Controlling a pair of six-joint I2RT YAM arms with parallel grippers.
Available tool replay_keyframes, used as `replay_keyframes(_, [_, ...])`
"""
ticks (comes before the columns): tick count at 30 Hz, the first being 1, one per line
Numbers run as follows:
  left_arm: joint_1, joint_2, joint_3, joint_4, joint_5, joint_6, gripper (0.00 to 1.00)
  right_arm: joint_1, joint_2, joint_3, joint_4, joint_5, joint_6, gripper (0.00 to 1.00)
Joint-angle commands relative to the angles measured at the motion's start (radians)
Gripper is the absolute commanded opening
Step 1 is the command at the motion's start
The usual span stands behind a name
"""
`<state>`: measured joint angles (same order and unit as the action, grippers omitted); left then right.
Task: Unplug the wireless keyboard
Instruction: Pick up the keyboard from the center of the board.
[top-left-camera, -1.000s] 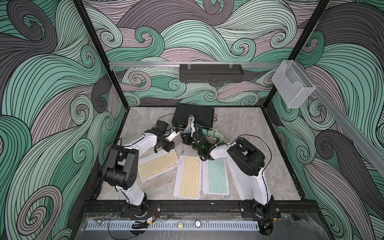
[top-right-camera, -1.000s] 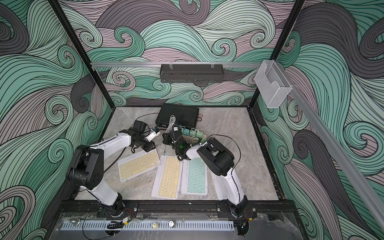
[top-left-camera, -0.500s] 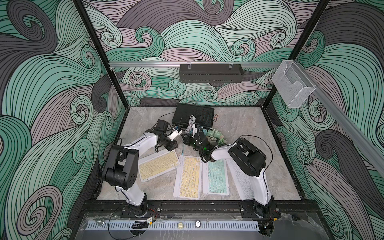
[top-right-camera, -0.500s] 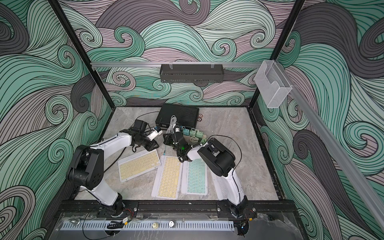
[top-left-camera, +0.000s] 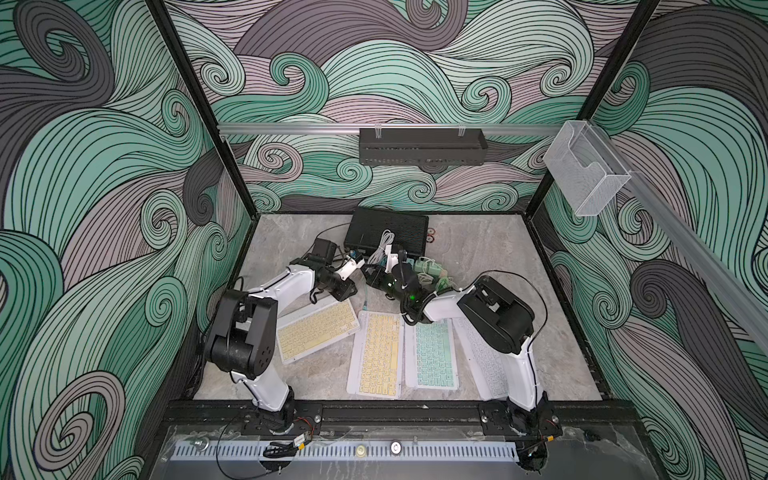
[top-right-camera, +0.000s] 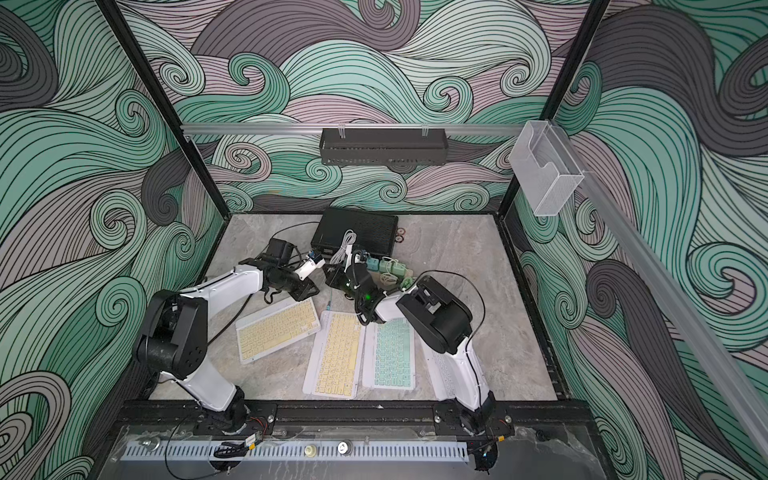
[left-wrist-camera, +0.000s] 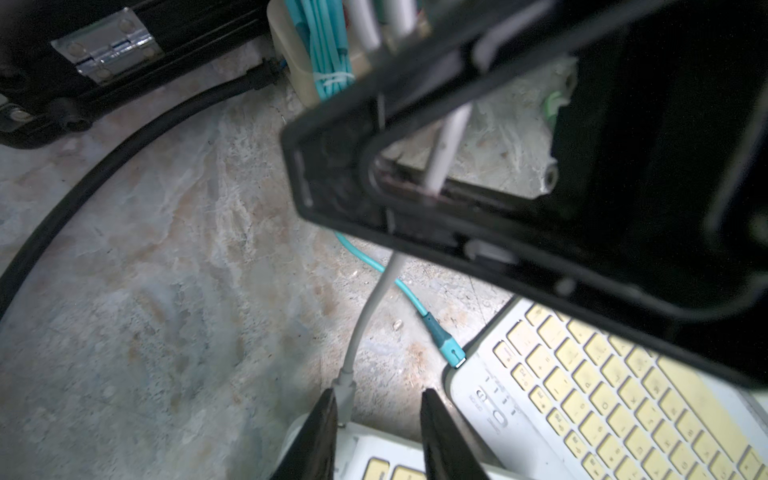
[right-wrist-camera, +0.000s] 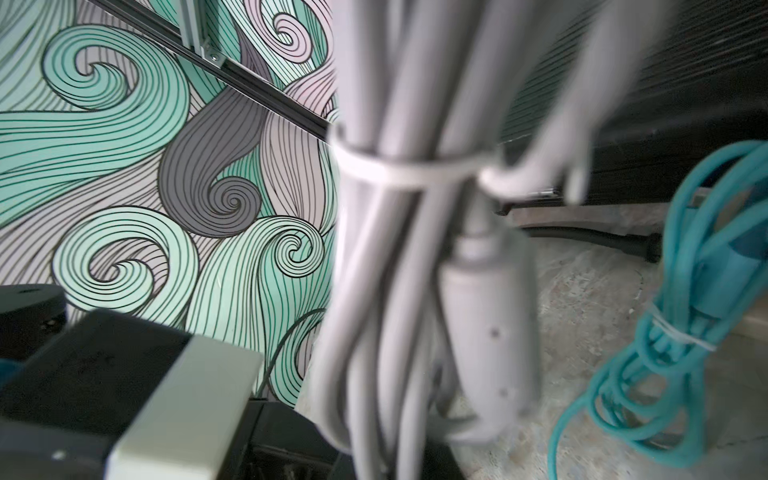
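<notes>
The left yellow-keyed wireless keyboard (top-left-camera: 316, 330) lies flat, and a white cable plug (left-wrist-camera: 345, 395) sits in its back edge (left-wrist-camera: 386, 461). My left gripper (left-wrist-camera: 378, 392) is open at that edge; the plug touches one finger and a gap stays toward the other. In both top views this gripper (top-left-camera: 345, 293) (top-right-camera: 309, 293) is low over the keyboard's far corner. My right gripper (top-left-camera: 376, 272) (top-right-camera: 334, 272) is shut on the white cable bundle (right-wrist-camera: 386, 249) (top-left-camera: 384, 247), holding it upright; its fingers are hidden behind the bundle.
A second yellow keyboard (top-left-camera: 376, 353) has a teal plug (left-wrist-camera: 446, 349) in its edge. A teal keyboard (top-left-camera: 432, 353) and a white keyboard (top-left-camera: 486, 365) lie to its right. A black box (top-left-camera: 388, 235) and green chargers (top-left-camera: 428, 268) sit behind. A teal cable bundle (right-wrist-camera: 673, 332) hangs nearby.
My left gripper has edged right along the keyboard's back edge and its jaws have widened slightly. The right gripper has risen a little with the bundle.
</notes>
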<state>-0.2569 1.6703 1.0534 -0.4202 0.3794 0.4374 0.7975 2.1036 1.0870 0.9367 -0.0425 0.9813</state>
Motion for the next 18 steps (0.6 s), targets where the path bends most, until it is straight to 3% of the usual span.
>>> replay_keyframes(1, [0.018, 0.021, 0.050, 0.010, 0.052, 0.004, 0.35, -0.004, -0.016, -0.004, 0.130, -0.034, 0.058, 0.00])
replay_keyframes(8, [0.064, -0.017, 0.032, 0.137, 0.204, -0.059, 0.35, -0.004, 0.004, 0.006, 0.152, -0.061, 0.105, 0.00])
replay_keyframes(18, [0.067, 0.006, 0.042, 0.143, 0.246, -0.071, 0.33, -0.004, 0.004, 0.001, 0.171, -0.077, 0.135, 0.00])
